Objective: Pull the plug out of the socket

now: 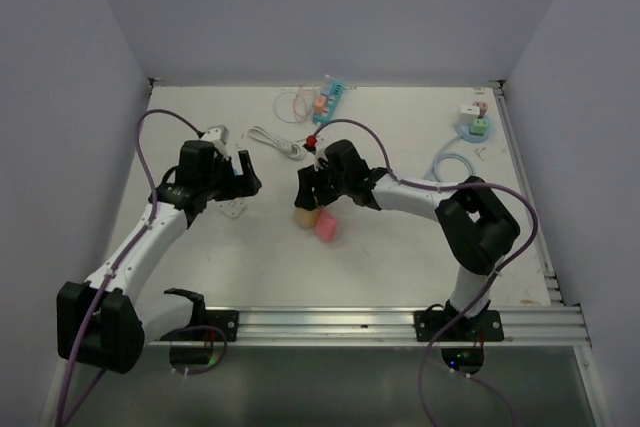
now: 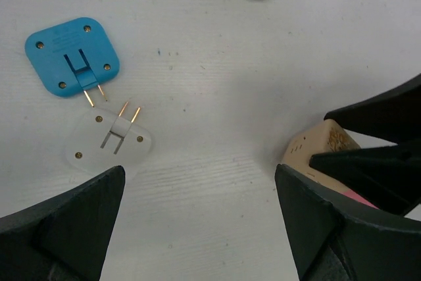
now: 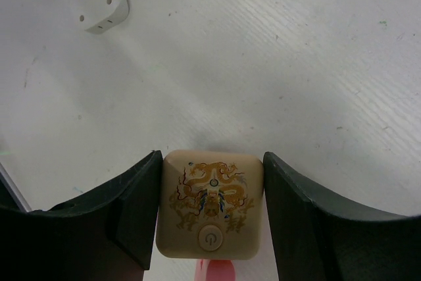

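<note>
White tabletop (image 1: 400, 267), lightly scuffed; lavender walls (image 1: 330, 7) on 3 sides. R gripper (image 3: 210, 208) clenched on beige socket cube (image 3: 209, 192) near table centre: fingers touch it at its 9 & 3. At cube's 6 in R wrist view, pink plug (image 3: 217, 271) touching it. L gripper (image 2: 199, 172) spread, grasping nothing; blue adapter (image 2: 72, 57) & white adapter (image 2: 108, 143) at its 10.
</note>
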{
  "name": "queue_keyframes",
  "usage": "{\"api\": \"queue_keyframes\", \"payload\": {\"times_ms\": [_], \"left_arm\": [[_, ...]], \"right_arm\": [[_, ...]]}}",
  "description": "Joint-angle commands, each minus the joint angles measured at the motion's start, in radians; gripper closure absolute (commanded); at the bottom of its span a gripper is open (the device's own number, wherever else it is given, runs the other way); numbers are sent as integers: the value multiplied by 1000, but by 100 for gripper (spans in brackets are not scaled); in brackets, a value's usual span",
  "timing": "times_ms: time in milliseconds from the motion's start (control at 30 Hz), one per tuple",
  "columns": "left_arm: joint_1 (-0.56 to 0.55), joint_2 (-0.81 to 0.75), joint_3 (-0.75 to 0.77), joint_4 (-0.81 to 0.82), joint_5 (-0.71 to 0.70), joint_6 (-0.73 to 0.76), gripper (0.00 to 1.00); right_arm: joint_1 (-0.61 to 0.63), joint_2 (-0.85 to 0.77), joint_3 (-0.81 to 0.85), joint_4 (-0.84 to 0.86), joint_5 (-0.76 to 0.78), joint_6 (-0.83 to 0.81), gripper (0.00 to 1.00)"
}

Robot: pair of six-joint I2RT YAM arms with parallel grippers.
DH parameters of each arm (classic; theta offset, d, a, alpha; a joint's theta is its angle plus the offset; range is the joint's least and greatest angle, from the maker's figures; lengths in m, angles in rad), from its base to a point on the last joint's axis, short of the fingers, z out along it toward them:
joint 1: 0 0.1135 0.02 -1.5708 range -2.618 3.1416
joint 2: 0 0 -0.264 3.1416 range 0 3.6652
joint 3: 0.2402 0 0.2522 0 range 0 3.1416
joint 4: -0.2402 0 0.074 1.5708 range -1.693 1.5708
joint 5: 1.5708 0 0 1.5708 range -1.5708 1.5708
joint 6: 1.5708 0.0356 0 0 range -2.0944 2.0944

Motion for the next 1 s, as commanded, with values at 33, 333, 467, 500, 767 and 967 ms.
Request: {"api": "queue_keyframes", "payload": {"times_ms": [33, 333, 467, 500, 767, 967], "left_arm": [[-33, -41, -40, 64, 84, 36, 0], [-188, 8, -31, 78, 62, 19, 0], [-210, 13, -39, 93, 73, 5, 0], [-214, 14, -39, 95, 75, 5, 0], [-262, 53, -30, 138, 84, -5, 0], [-341, 94, 7, 184, 66, 54, 0]], "right_arm": [[-57, 64, 42, -82, -105, 26, 61], [-104, 109, 68, -88, -173, 75, 36], [-130, 112, 76, -99, -179, 75, 25], [-135, 109, 76, -97, -182, 77, 24], [-166, 24, 80, -112, -177, 86, 14], [-172, -142, 68, -137, -151, 89, 10]]}}
